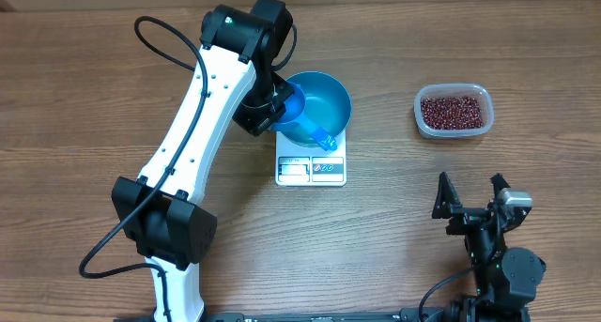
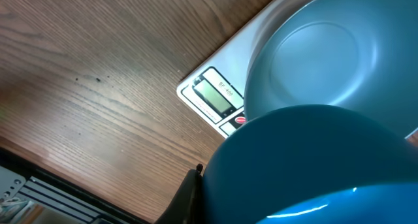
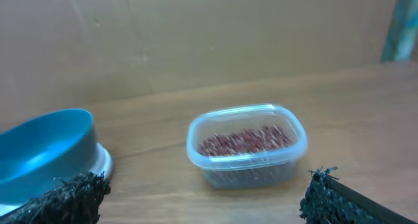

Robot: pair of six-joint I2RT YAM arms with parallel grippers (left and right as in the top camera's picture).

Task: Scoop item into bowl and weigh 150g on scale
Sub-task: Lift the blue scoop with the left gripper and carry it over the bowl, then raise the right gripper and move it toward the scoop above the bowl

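Closest to the left wrist camera is the rounded blue body of a small scoop [image 2: 313,172], which fills the near right of that view and hides part of the bowl [image 2: 326,48] behind it. The left gripper [image 1: 271,112] has its jaws pressed in on the scoop, holding it tilted above the left side of the bowl. The scoop's handle points toward the near right, out over the rim.

The deep blue bowl sits on the white scale [image 1: 312,167] in the middle of the wooden table [image 1: 84,87]. The bowl covers most of the platform, leaving only the near edge showing, with its display window and buttons. From overhead, the white left arm [image 1: 202,115] and its dark wrist cover the bowl's left rim. A black cable [image 1: 160,40] loops out to the left of that arm.

The beans [image 1: 454,111], a loose dark red-brown heap, lie in a clear rounded plastic tub [image 3: 247,145] to the right of the scale, well apart from it, with bare table between. What shows of the bowl's inside is plain blue.

The right gripper [image 1: 469,192] moves above the near right of the table, its jaws spread wide and holding nothing. It is nearer than the tub and well apart from it. In its wrist view, the two dark fingertips [image 3: 72,196] frame the tub, with the bowl and the scale's edge at the left and a brown wall [image 3: 196,34] behind.
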